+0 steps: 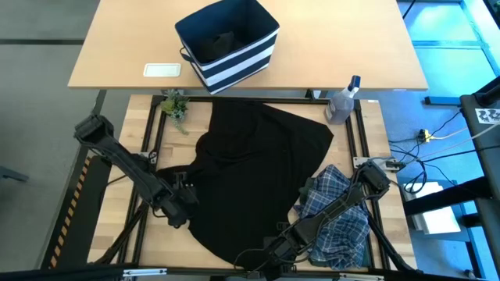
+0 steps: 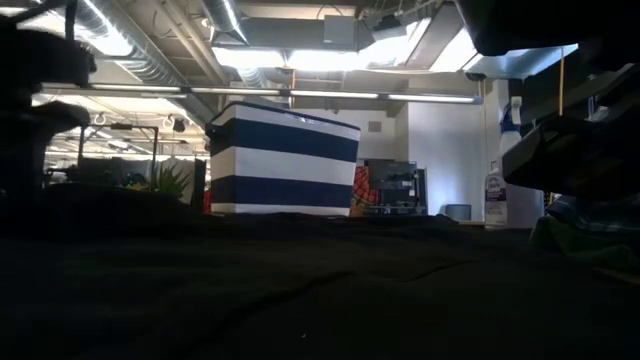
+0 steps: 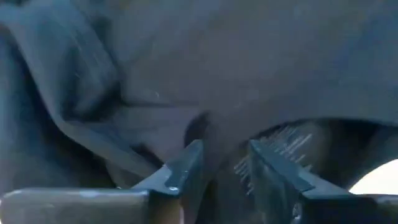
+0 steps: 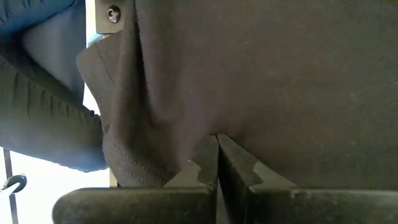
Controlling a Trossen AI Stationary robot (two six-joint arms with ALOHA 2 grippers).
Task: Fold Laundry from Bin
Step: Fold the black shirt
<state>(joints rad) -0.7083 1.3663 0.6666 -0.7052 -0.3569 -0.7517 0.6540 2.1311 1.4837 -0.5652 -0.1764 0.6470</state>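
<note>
black soft cloth garment (image 1: 250, 176) lies spread over the wooden table (image 1: 375, 133), between both arms. left gripper (image 3: 221, 165) sits at its left edge, jaws parted with cloth between them; can't tell if it grips. right gripper (image 4: 216, 158) at the near hem, clenched on the black fabric. blue-and-white plaid shirt (image 1: 340, 215) crumpled beside the right arm. navy-blue striped fabric bin (image 1: 228, 43) on the far table, something dark inside. judgement: left should pinch one layer at the edge, then both lift evenly, hem taut, to avoid a skewed fold.

text: none legible | spray bottle (image 1: 341, 102) label: unreadable
</note>
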